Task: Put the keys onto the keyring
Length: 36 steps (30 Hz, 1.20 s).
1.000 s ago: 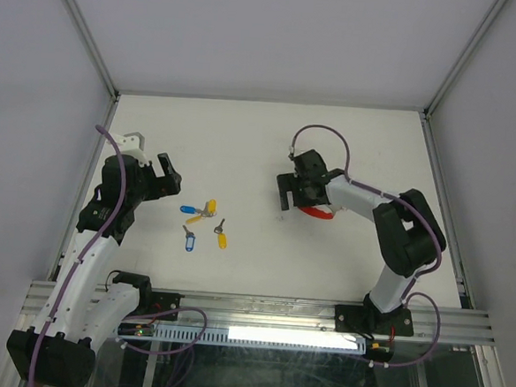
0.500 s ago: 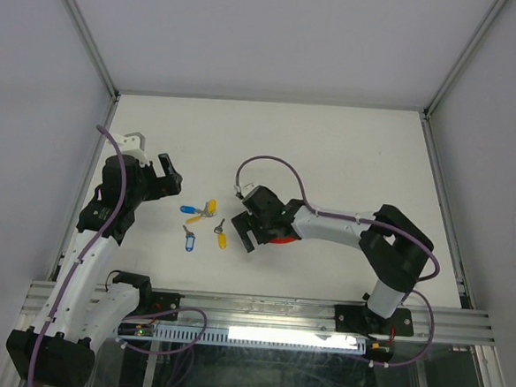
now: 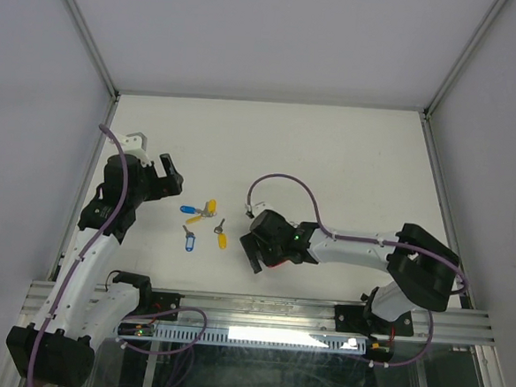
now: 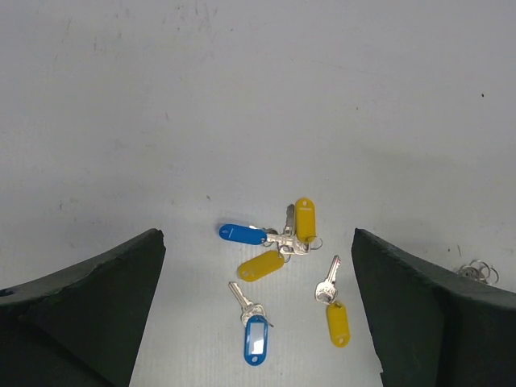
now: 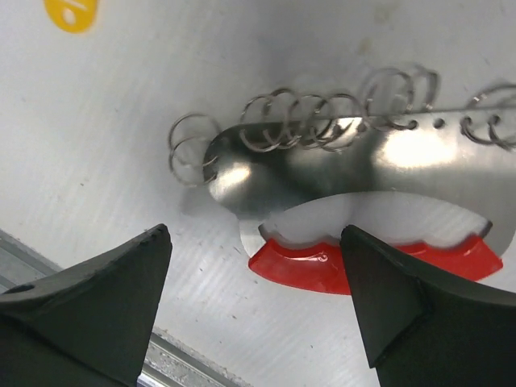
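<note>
The right fingers (image 5: 81, 314) stand wide, the arm stretched low across the worktop (image 5: 97, 121). Between them lies the keyring (image 5: 363, 262), a red crescent with silvery rings. The left fingers (image 4: 81, 306) also gape, raised. The keys (image 4: 278, 242), blue- and yellow-tagged, lie ahead of them.

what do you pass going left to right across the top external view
left gripper → keys → right gripper; the keyring lies under the right gripper, so it has no clear place in the order
</note>
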Each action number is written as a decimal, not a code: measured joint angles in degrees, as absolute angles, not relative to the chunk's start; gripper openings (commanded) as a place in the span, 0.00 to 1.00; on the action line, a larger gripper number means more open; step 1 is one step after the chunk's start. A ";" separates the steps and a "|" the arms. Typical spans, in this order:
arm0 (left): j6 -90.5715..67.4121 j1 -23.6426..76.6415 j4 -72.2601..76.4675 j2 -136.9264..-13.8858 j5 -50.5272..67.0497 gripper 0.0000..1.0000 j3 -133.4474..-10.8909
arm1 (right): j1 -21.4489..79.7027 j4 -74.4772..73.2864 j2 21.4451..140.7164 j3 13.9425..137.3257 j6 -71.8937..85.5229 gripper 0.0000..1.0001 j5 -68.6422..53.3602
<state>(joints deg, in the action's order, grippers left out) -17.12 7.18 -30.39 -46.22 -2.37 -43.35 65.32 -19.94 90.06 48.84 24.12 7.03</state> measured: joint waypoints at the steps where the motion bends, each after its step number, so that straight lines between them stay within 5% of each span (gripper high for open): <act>1: -17.12 7.18 -30.39 -46.50 -2.31 0.99 -43.35 | 65.06 -20.38 89.17 48.07 24.88 0.89 7.40; 23: -17.21 7.18 -30.37 -47.53 -1.41 0.99 -43.35 | 48.66 -28.95 80.20 44.66 38.63 0.88 13.80; 32: -17.45 7.18 -30.22 -48.75 -1.39 0.99 -43.35 | 44.34 -29.43 74.98 44.07 43.03 0.76 14.94; 36: -17.45 7.18 -29.89 -48.97 -1.32 0.99 -43.35 | 40.95 -25.41 69.65 41.10 42.33 0.64 13.06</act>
<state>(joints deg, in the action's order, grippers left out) -17.45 7.18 -29.89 -48.97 -1.32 -43.35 40.95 -25.41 69.65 41.10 42.33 13.06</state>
